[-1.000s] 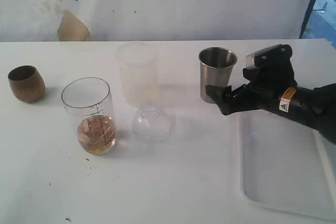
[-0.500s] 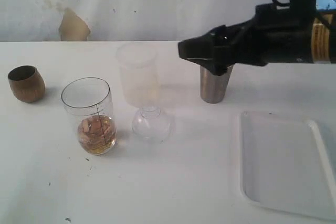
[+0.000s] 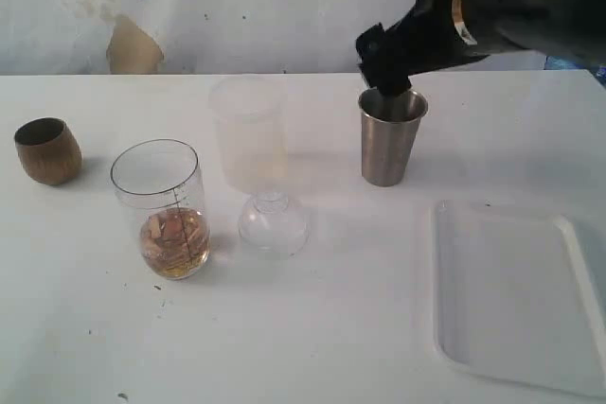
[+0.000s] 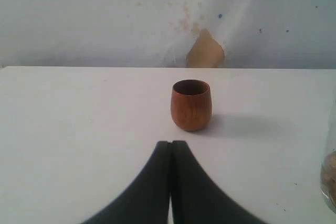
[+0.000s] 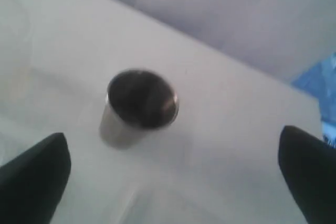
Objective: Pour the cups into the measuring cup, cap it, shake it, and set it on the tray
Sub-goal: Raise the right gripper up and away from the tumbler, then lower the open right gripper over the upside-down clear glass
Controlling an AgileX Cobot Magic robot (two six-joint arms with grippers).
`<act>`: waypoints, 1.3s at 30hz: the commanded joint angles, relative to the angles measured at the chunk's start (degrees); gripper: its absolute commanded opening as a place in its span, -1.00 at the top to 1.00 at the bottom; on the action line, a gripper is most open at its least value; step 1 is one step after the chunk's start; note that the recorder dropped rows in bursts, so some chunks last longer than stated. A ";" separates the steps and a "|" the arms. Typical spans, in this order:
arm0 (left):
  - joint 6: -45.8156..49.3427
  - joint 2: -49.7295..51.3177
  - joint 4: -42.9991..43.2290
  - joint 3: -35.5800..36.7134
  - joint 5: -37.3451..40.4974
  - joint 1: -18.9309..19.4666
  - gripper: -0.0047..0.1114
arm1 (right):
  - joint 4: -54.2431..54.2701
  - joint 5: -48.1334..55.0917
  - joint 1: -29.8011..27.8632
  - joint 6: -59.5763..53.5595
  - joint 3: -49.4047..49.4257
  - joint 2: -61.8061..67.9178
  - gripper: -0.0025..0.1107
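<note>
The steel tumbler stands upright at the back right of the table. My right gripper hangs well above and short of it, open; the right wrist view looks down into the tumbler, which sits ahead of the wide-spread fingers, untouched. The brown cup stands at the far left. My left gripper is shut and empty, a short way from the brown cup; it is out of the exterior view. The measuring cup holds brownish contents. The tray lies at the right front.
A frosted white cup stands on a clear rounded piece between the measuring cup and the tumbler. A tan patch marks the back wall. The table's back edge meets the wall.
My right arm rose from beside the tumbler over the tray, swung left across it, and now points more forward than down, high up with the tumbler still ahead. The cups have not moved.
</note>
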 commanded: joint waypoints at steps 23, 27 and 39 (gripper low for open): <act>-0.29 -0.26 -0.65 0.28 -0.44 -0.37 0.92 | 48.21 21.54 0.34 -37.21 -9.25 13.94 0.39; -0.29 -0.26 -0.65 0.28 -0.44 -0.37 0.92 | 48.21 22.39 0.34 -39.13 -9.25 13.96 0.40; -0.29 -0.26 -0.65 0.28 -0.44 -0.37 0.92 | 47.19 23.40 0.34 -40.14 -24.00 22.94 0.05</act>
